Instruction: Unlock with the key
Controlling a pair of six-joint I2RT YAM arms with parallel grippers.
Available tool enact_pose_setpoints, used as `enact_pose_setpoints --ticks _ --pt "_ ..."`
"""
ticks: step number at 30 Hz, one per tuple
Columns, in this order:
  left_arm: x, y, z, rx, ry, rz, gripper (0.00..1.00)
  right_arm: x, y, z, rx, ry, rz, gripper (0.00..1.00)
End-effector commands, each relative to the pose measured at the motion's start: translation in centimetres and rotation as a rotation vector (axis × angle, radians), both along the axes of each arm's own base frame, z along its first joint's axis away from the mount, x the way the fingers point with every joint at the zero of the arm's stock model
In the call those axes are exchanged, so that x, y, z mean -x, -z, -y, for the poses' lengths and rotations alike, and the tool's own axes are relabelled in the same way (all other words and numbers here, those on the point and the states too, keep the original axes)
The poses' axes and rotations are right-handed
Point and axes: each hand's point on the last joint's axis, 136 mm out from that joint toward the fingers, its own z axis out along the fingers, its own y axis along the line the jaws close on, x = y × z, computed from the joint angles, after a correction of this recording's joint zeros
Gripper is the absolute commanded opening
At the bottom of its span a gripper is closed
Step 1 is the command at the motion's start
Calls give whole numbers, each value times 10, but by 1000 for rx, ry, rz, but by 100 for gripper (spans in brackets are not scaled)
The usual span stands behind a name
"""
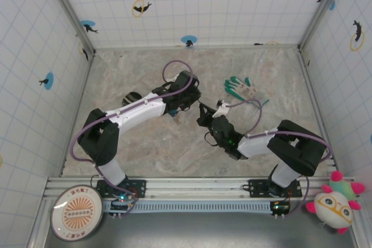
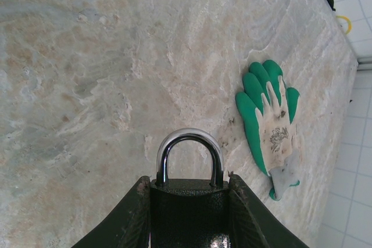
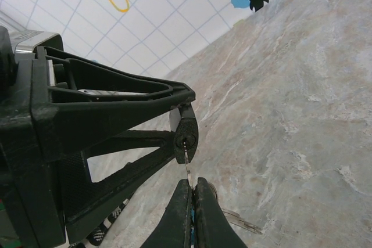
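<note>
My left hand (image 2: 189, 181) is closed on the lock (image 2: 189, 210), one finger on each side, so it cannot slip or turn. The lock is up off the tabletop (image 2: 87, 85). In my left wrist view its shiny loop (image 2: 189, 137) points to 12 o'clock and sits down in the body, so I think the lock is not open yet. The keyhole (image 3: 184, 140) faces my other hand, so the key has a straight way in.

My right hand (image 3: 193, 189) is pinched almost flat on the key (image 3: 186, 165). The thin blade sticks out toward 12 o'clock, and its tip is right at the keyhole. I cannot tell how far in it is. I think it must go in straight before it can turn.

From above, a green and white glove (image 1: 243, 89) lies on the tabletop at 1 o'clock from my right hand, out of the way.
</note>
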Motion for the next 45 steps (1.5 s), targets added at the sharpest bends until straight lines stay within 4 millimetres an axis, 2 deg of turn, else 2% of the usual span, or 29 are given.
enact_pose_setpoints --ticks 1,7,13,19,27,32,36,45 --pt "41 10 37 61 154 -130 0 1 -85 -37 -186 -126 166 0" --pt "40 11 41 64 157 -134 0 -1 -94 -43 -191 -154 157 0" --pt "38 5 40 76 137 -117 0 -6 -85 -46 -295 -143 105 0" --pt "38 -1 35 88 116 -88 0 -15 -78 -32 -472 -116 72 0" --pt "35 -5 28 67 101 -61 0 -17 -60 -24 -536 -106 9 0" --pt "36 -4 26 50 103 -60 0 -18 -50 -25 -523 -109 -10 0" --pt "33 -5 17 12 89 -45 0 -16 -40 -25 -449 -103 -30 0" --pt "18 -14 -9 -82 78 -8 0 0 -17 -3 -407 -104 -70 0"
